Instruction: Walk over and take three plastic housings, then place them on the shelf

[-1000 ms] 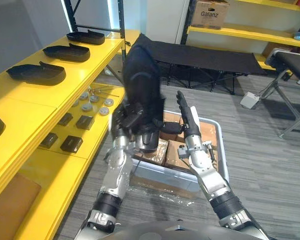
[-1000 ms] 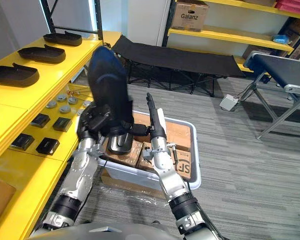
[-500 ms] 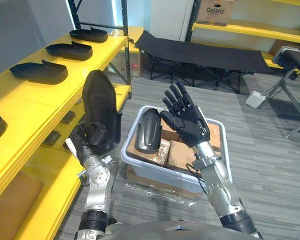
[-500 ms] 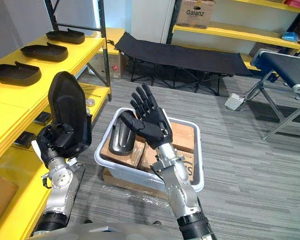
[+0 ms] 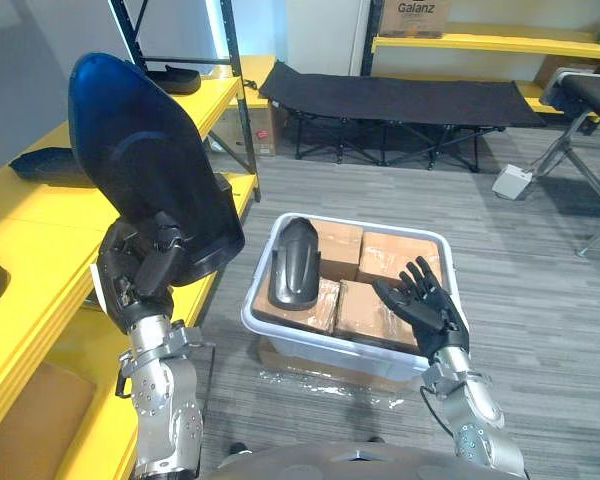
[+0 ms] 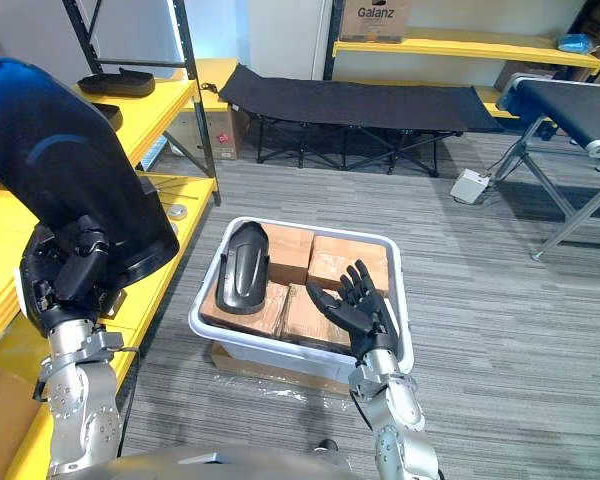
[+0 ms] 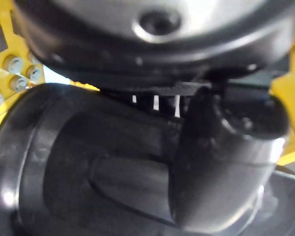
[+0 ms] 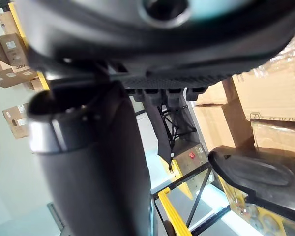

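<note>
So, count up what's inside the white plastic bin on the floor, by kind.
Black plastic housing: 1
Brown cardboard boxes: 4
Total: 5

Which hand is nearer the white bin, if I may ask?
Right: the right hand hovers open over the white bin; the left hand grips a housing by the yellow shelf.

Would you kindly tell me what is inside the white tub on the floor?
One black plastic housing lies on brown cardboard boxes that fill the tub. Anything beneath the boxes is covered.
</note>
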